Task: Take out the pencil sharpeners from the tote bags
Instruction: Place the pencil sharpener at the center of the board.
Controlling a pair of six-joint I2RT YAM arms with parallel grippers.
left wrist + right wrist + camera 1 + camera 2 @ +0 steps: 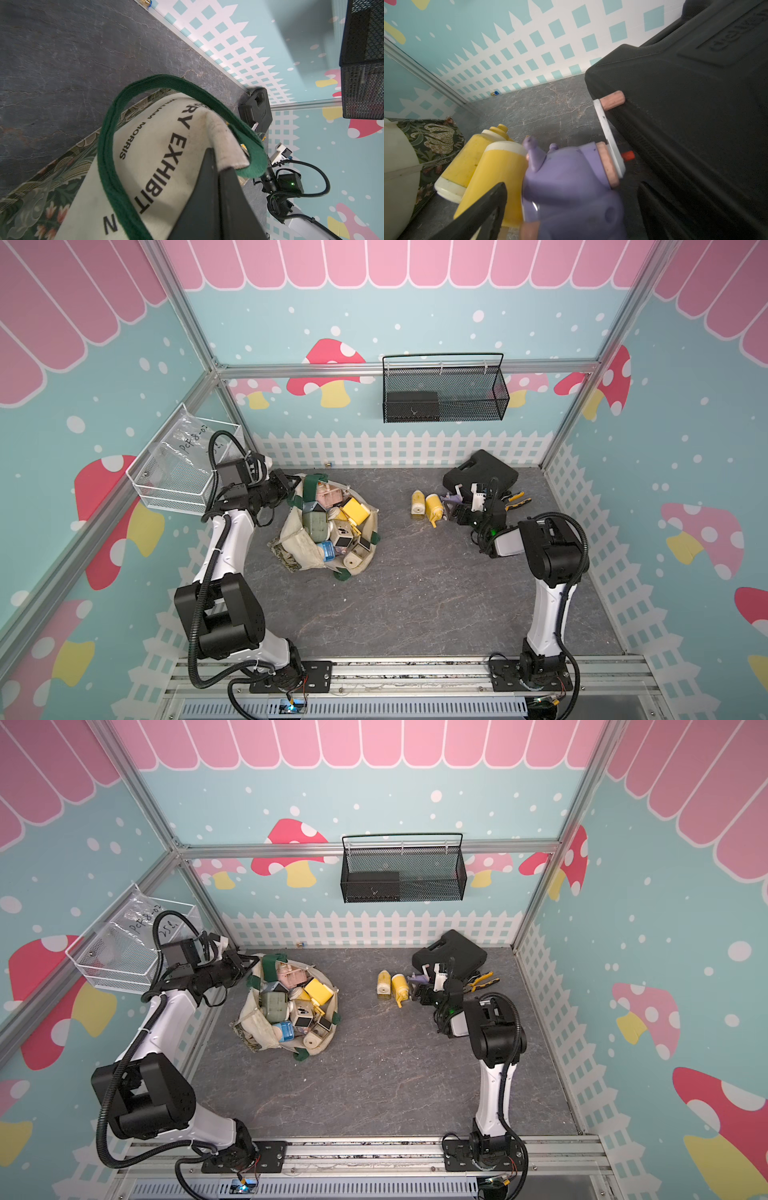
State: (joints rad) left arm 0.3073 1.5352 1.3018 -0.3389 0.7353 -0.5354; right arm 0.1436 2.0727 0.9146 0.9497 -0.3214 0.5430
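The cream tote bag [300, 548] with dark green straps [108, 133] slumps open on the left of the floor in both top views. Several pencil sharpeners fill it, among them a yellow one [355, 510], a sage one [318, 525] and a blue one [326, 550]. My left gripper [291, 486] [217, 166] is shut on the bag's far rim beside a strap. Two yellow sharpeners [417, 502] [434, 509] lie on the floor at right. A purple sharpener [571, 166] [453, 499] rests beside them, between the fingers of my open right gripper [566, 207] [456, 512]. One finger [483, 207] stands clear of it.
A black plastic case [480, 477] [695, 104] lies just behind the purple sharpener, with yellow-and-black pliers [515, 500] beside it. A black mesh basket [444, 394] hangs on the back wall. A white wire basket [183, 475] hangs on the left wall.
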